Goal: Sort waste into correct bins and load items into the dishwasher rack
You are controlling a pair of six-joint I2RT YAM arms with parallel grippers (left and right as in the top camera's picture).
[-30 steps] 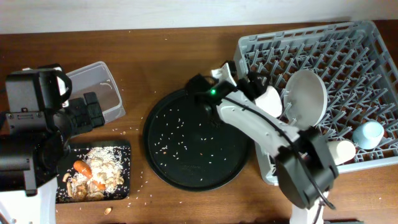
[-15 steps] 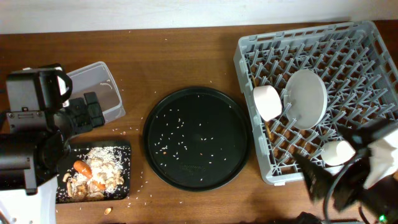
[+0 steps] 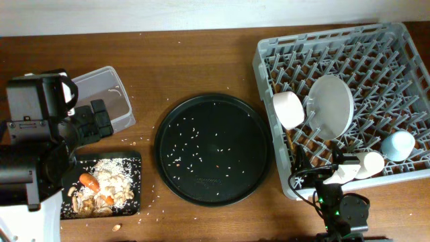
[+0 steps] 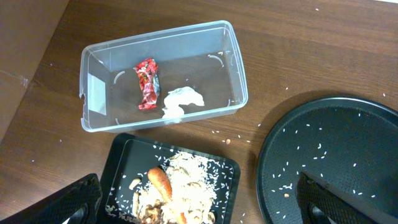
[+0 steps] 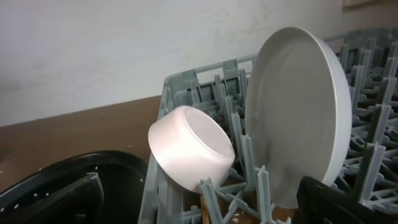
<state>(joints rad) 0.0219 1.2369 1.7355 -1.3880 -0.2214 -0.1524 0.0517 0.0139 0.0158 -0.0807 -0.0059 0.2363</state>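
Left gripper (image 4: 196, 190) and right gripper (image 5: 199, 190) both gape empty; wrapper (image 4: 148, 84) is binned, rack (image 3: 390, 74) looks loaded, so probably just back off and park.

Overhead, the left arm (image 3: 33, 161) hides the 9 o'clock end of the clear tub (image 3: 111, 86) and shallow black tray (image 3: 134, 156). The right arm (image 3: 342, 210) is cut off at 6 o'clock, the rack (image 3: 376, 60) at 3 o'clock. Wrist views crop the left fingers (image 4: 71, 202) and right fingers (image 5: 348, 202) to dark tips. A brown sliver (image 5: 205, 208) under the white bowl (image 5: 189, 152) is too small to name.
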